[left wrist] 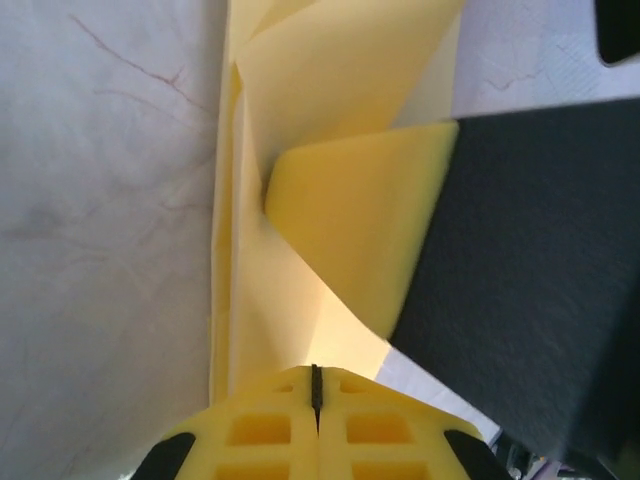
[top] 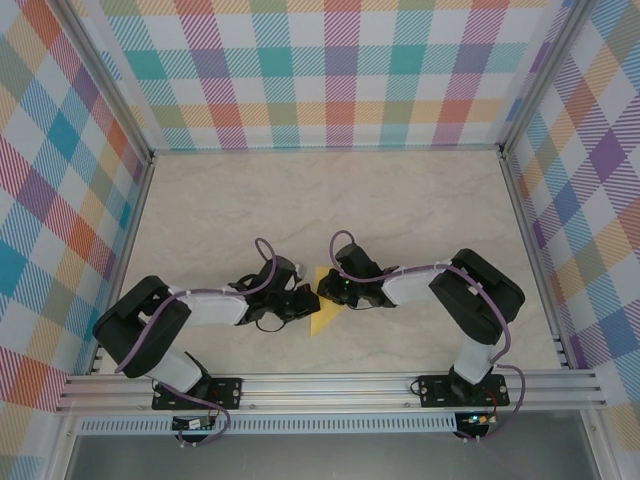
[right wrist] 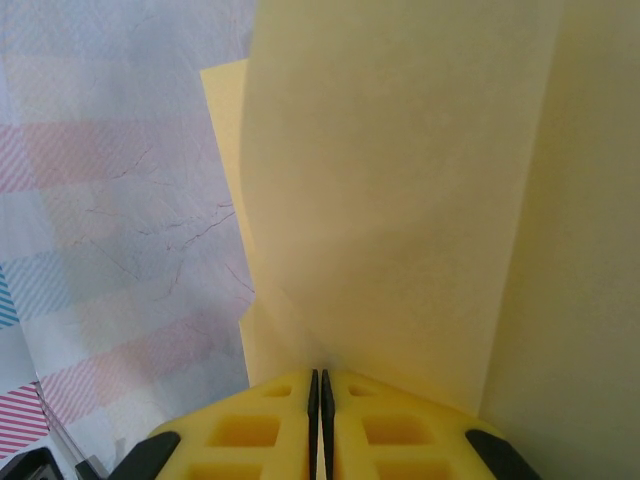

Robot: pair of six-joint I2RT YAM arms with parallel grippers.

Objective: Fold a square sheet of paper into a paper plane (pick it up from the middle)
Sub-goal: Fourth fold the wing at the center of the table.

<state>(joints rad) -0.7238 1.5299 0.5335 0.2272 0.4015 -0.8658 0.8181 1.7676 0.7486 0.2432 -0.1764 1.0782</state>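
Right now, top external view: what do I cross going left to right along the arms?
left arm's elbow → left gripper → yellow paper → right arm's elbow. Right gripper overlaps the paper, so left out.

1 camera looks down from above; 2 wrist cameras closely share the yellow paper (top: 323,316).

I see the pale-yellow folded sheet of paper (top: 326,320) low centre of frame, on the pale marbled table (top: 300,200); left gripper (top: 306,300) at its left; right gripper (top: 328,288) at its right.
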